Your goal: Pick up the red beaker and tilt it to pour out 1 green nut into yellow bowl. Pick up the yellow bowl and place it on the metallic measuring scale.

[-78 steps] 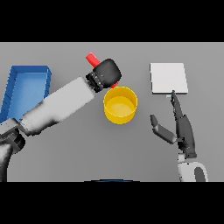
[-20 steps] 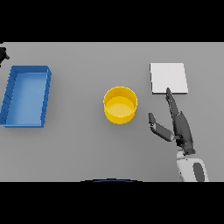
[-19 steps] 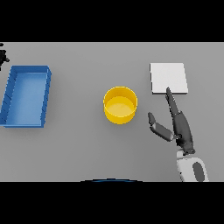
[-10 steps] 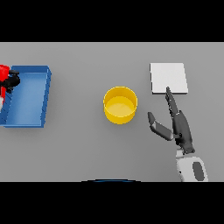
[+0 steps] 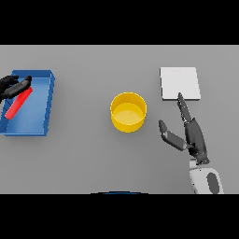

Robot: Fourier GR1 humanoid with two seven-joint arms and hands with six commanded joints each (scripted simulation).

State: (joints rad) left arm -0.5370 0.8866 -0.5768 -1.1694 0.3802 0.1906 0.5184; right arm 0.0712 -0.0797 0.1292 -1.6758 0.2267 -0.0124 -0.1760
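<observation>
Grey table (image 5: 84,158); yellow bowl (image 5: 128,112) central. Left of bowl: blue tray (image 5: 41,109), left hand (image 5: 10,86) curled round tilted red beaker (image 5: 18,102), partly cut off. Right: metallic scale (image 5: 180,83), right hand (image 5: 189,135) spread wide.

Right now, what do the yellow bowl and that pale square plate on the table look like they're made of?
The yellow bowl looks like smooth plastic: even, saturated colour and no sharp glints. The square scale is a flat, pale grey slab with a matte finish; it could be brushed metal, but no reflections confirm that.
</observation>
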